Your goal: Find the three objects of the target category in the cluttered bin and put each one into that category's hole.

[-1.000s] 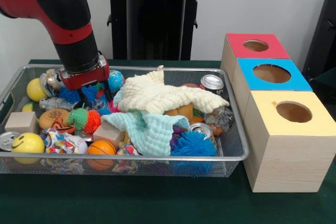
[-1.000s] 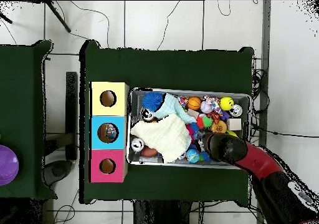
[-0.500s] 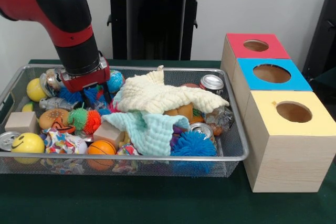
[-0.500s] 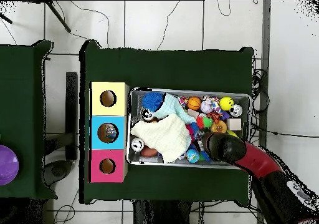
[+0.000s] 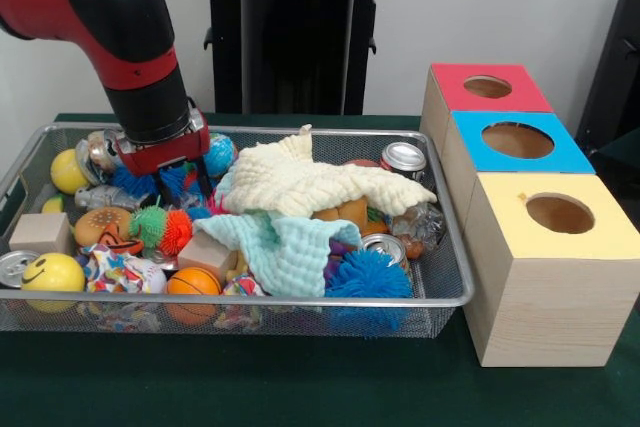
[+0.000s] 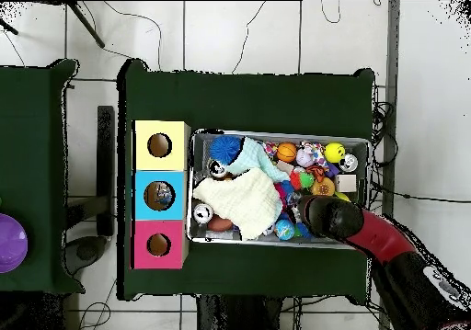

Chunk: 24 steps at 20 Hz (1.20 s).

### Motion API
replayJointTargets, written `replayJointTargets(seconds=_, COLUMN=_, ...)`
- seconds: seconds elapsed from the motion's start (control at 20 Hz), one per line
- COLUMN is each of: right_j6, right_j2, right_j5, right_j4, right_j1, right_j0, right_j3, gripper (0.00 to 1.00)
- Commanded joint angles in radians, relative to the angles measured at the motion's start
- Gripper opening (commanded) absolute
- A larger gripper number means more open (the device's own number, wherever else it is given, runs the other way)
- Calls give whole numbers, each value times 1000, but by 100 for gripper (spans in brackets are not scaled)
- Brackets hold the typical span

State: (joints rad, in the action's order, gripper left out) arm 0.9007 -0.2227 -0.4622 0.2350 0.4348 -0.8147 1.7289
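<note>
No writing can be read on the cans or toys in the wire bin [image 5: 440, 297]. The gripper [image 5: 180, 184] is lowered among spiky blue balls [image 5: 133, 183] at the bin's back; how far it is parted cannot be told.

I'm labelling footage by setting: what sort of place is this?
Probably a robotics lab test cell: a wire bin crammed with toys, cans and cloths sits on a green-covered table beside three wooden boxes with coloured holed tops, with loose cables across the tiled floor.
</note>
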Motion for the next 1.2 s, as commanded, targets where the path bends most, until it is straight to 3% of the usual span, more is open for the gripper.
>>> replayJointTargets(seconds=0.05, right_j6=262, right_j2=-18, right_j5=403, right_j4=16, right_j1=-222, right_j0=21, right_j3=-157, gripper=0)
replayJointTargets(seconds=0.6, right_j6=334, right_j2=74, right_j5=171, right_j4=-77, right_j1=-89, right_j0=115, right_j3=-106, gripper=0)
replayJointTargets(seconds=0.9, right_j6=344, right_j2=98, right_j5=150, right_j4=-104, right_j1=-69, right_j0=139, right_j3=-95, gripper=0)
replayJointTargets(seconds=1.2, right_j6=361, right_j2=135, right_j5=62, right_j4=-153, right_j1=-33, right_j0=186, right_j3=-95, gripper=0)
